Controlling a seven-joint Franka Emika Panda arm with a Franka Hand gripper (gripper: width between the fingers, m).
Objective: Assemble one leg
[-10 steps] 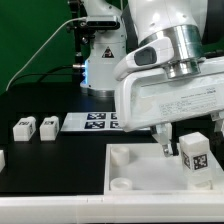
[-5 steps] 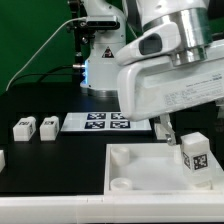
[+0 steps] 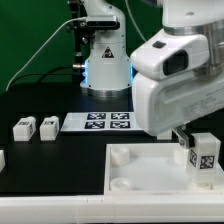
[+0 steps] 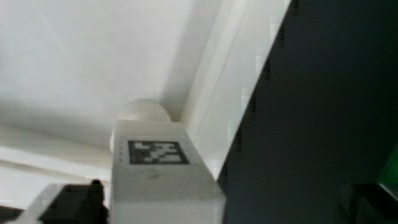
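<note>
the gripper [image 3: 193, 146] looks clenched on the leg [image 3: 206, 158], holding it upright at the white panel [image 3: 140, 168], near the corner on the exterior view's right. from the wrist, a round socket [image 4: 151, 108] shows just past the leg, so i'd judge it brought to its corner but can't tell if it's seated. fixing it in remains. two spare blocks [image 3: 34, 127] lie near the marker board [image 3: 98, 122]
</note>
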